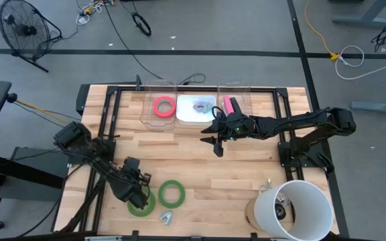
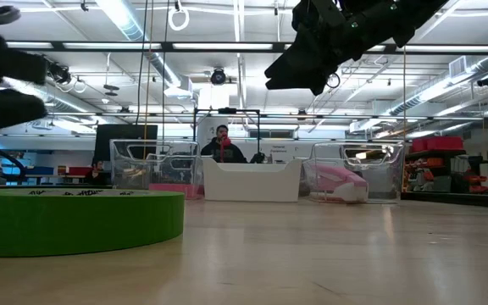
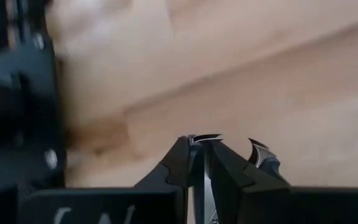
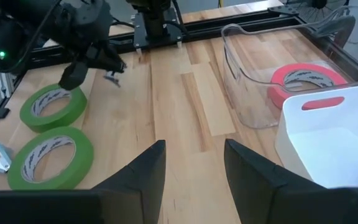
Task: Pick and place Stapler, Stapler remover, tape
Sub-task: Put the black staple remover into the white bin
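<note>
High view shows my wooden table [image 1: 200,167], three bins at its far edge. Pinkish-red tape [image 1: 164,106] lies in the left clear bin [image 1: 146,110]; two green tape rolls [image 1: 171,193] sit near me. My left gripper [image 1: 138,194] is closed on a stapler remover, beside one roll; my right gripper [image 1: 218,144] hangs parted mid-table.

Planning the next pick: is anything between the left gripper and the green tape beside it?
Nothing visible. The left gripper, shut on a stapler remover, hangs right at the edge of the nearer green tape roll. The second green roll lies beyond.
</note>
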Robot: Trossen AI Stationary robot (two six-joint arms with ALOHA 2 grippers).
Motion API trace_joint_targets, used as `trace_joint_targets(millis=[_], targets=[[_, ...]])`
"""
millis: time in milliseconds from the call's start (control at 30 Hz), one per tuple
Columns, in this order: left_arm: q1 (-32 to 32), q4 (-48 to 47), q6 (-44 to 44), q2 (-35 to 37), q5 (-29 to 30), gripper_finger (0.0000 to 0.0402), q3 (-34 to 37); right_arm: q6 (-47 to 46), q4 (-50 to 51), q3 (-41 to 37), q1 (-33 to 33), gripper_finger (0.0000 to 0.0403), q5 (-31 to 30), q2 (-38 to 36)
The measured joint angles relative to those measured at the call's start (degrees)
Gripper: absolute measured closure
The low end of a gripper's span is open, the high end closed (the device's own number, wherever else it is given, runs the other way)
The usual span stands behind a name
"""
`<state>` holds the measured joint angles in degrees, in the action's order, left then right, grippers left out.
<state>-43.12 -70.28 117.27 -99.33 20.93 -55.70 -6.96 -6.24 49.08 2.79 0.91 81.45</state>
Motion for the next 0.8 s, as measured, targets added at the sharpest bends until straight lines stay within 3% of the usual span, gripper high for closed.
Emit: trace_joint_targets(millis=[200, 400, 633, 800], targets=[[5.34, -0.86, -7.50, 5.43, 12.81, 0.0364, -1.02, 0.00, -0.06, -0.02, 0.00, 0.0239, 0.00, 0.00], [13.69, -0.51, -21.60, 8.94, 22.09, 0.0364, -4.72, 0.00, -0.02, -0.02, 0.00, 0.0239, 0.00, 0.00], [25.70, 3.64, -44.64, 10.64, 25.96, 0.0364, -10.91, 0.00, -0.03, -0.02, 0.00, 0.0239, 0.00, 0.00], [34.43, 15.13, -63.86, 10.68, 24.53, 0.0364, -13.75, 0.00, -0.02, -0.02, -0.01, 0.0239, 0.00, 0.00]])
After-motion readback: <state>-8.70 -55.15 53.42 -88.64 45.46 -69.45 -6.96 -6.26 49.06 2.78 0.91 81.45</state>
